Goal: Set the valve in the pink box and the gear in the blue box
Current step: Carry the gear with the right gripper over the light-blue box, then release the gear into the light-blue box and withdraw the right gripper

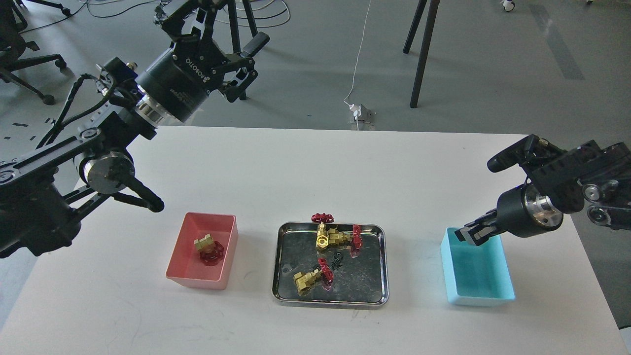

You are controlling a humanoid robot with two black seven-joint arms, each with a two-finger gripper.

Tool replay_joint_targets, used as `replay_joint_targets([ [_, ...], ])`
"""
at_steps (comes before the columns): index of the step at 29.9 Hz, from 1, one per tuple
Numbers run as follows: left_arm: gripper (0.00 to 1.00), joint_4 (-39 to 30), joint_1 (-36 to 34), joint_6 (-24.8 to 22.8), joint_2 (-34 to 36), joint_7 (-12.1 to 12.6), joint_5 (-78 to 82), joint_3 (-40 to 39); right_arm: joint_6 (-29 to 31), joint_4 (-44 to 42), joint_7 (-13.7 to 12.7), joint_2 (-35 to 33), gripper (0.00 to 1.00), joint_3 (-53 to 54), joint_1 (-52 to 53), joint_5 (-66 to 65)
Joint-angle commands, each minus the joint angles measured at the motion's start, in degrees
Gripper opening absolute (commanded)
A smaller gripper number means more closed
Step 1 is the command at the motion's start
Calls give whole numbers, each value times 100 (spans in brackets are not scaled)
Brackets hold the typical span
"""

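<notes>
inside pink box point(183, 256), valve point(207, 248) flat, handwheel toward me.

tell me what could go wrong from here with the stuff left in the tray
1. Two valves lie tangled at the steel tray's far edge, so grabbing one may drag the other.
2. The gear is tiny and sits beside the near valve's handwheel; a grasp could nudge either.
3. The right end effector hangs at the blue box rim and may bump it.

Glossy steel tray point(379, 266); matt plastic pink box point(229, 256).
</notes>
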Motion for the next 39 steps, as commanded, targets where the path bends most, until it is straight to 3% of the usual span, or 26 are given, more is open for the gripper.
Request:
replay_joint_targets([
  [1,81,0,-1,117,-127,0,9,13,-30,-1,0,-244,18,83,-343,-136],
  [5,81,0,8,135,-153,0,9,22,-56,-18,0,-262,27,372,-563,-110],
  [8,81,0,8,135,-136,0,9,30,-83,-45,-9,-253,44,583,-712,-66],
  [11,81,0,52,135,-118,0,9,30,-83,-80,-9,-253,71,663,-809,-22],
  [13,81,0,87,135,-109,0,9,22,-83,-80,-18,-262,99,663,-879,109],
  [17,82,17,105,135,-92,0,9,13,-135,-158,-9,-271,99,864,-906,338],
  [20,82,149,87,126,-65,0,9,4,-363,-351,-9,-324,99,1741,-932,977],
  [24,83,535,35,38,-39,0,0,-197,-540,-1009,-26,-175,99,3348,-994,3294],
  [28,83,1071,-114,-145,-65,0,-96,-706,-443,-1932,-18,413,99,4563,-1064,5633],
  [31,83,1694,-211,-1031,-83,0,-306,-1330,82,-2504,-79,818,99,5337,-1222,7207],
  [33,83,2116,-395,-1039,-92,0,-640,-1402,793,-3004,-79,1160,99,5715,-1424,8052],
  [39,87,2733,-257,-1039,-188,0,-852,-1201,793,-4411,-70,2118,99,6735,-2355,8741],
])
